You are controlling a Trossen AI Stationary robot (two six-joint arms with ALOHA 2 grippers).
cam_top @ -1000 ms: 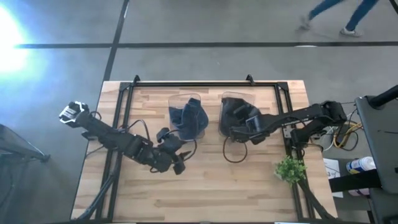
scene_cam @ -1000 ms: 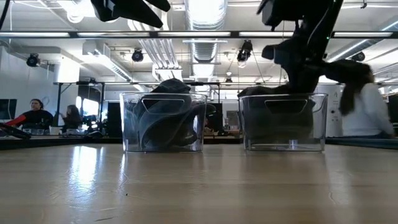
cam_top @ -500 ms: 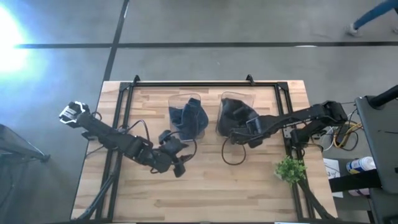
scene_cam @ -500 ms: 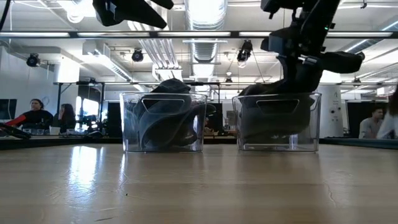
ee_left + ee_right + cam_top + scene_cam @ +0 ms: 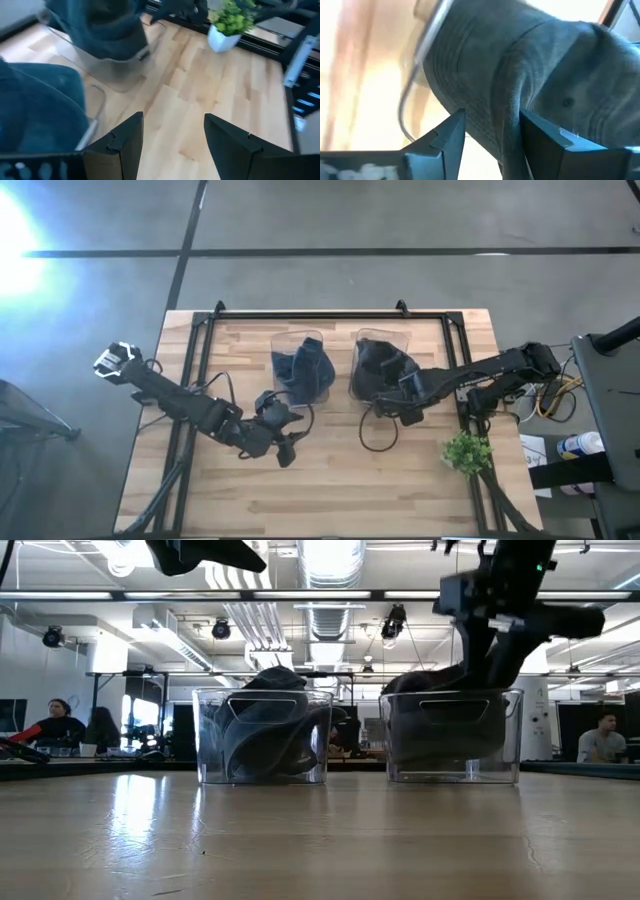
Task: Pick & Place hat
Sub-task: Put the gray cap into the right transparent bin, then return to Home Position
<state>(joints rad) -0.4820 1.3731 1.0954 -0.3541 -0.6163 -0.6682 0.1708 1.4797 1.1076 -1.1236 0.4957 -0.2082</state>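
Note:
Two clear bins stand side by side at the table's far middle. The left bin (image 5: 300,368) holds a blue hat (image 5: 265,725). The right bin (image 5: 358,350) holds a dark grey hat (image 5: 378,365), whose crown bulges above the rim. My right gripper (image 5: 388,387) hangs open at this bin's near right corner, and a raised fold of the dark hat (image 5: 512,120) runs between its fingers. My left gripper (image 5: 283,448) stands open over bare wood, just nearer than the blue hat's bin, with nothing between its fingers (image 5: 172,135). My right gripper comes at the dark hat slanting down from the table's right and near side. Its open fingers (image 5: 445,137) stand on either side of a cloth fold on the crown. Whether they touch the cloth I cannot tell. The hat lies in its bin.
A small potted plant (image 5: 466,452) stands at the near right of the table. A black cable loop (image 5: 375,430) lies below the right arm. A black frame rail (image 5: 320,315) runs along the far edge. Open wood stretches across the near half. People sit in the room behind.
My right gripper has risen and drawn back a little toward the table's near right, away from the dark hat's bin. The bin slid slightly left and then back. The dark hat stays in the bin. My left gripper has drifted slightly toward the near edge.

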